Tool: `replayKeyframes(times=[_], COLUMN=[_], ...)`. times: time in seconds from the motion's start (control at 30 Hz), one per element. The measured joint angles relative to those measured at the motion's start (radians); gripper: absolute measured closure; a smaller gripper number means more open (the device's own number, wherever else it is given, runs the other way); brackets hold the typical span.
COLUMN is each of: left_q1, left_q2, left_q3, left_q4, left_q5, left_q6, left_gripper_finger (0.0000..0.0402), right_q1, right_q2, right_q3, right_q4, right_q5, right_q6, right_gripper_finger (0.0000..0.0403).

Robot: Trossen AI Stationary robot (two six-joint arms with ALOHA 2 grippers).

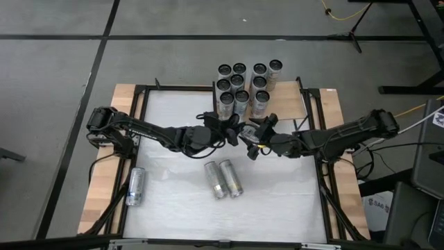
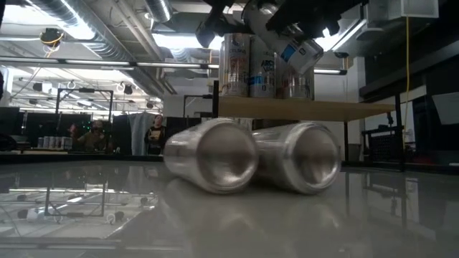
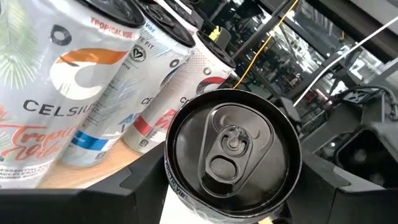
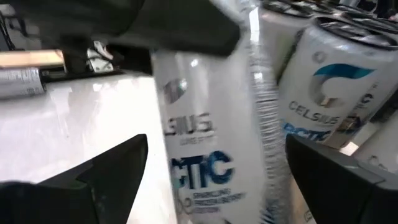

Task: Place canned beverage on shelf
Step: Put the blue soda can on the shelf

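A white canned beverage (image 2: 287, 44) with a blue label and a black top (image 3: 233, 152) hangs tilted above the table's middle, just in front of the shelf (image 1: 295, 104). My left gripper (image 1: 232, 133) reaches in from the table's left and is shut on its top end. My right gripper (image 4: 214, 168) comes from the table's right and stands open. Its fingers (image 4: 112, 171) stand on either side of the can's body (image 4: 211, 149) with narrow gaps showing. The shelf is a pale wooden board on black posts (image 2: 308, 109), and several cans (image 1: 243, 83) stand upright on it. My left gripper pinches the can between its two fingers by the sides just below the rim (image 3: 171, 180), at the top end. The fingers come nearly level from the table's left, and the black top faces back along them. The can is lifted clear and slants down toward the right arm.
Two cans (image 1: 223, 178) lie side by side on the white tabletop near the middle, close in front of the low camera (image 2: 251, 154). Another can (image 1: 136, 186) lies near the table's left edge. Pale wooden strips (image 1: 104, 187) run along the table's sides.
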Motion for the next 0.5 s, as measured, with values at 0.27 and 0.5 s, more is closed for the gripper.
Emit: replayKeyframes(times=[0.27, 0.5], left_q1=[0.0, -0.001], left_q2=[0.0, 0.0], left_q3=[0.0, 0.0], left_q4=[-0.041, -0.049], left_q5=[0.0, 0.01], left_q6=[-0.013, -0.012], left_gripper_finger=[0.0159, 0.0157], right_q1=[0.0, 0.0], right_q2=[0.044, 0.043], right_q3=[0.0, 0.0], right_q4=[0.042, 0.04], right_q5=[0.027, 0.025], right_q6=[-0.019, -0.019], right_gripper_finger=[0.0034, 0.0084])
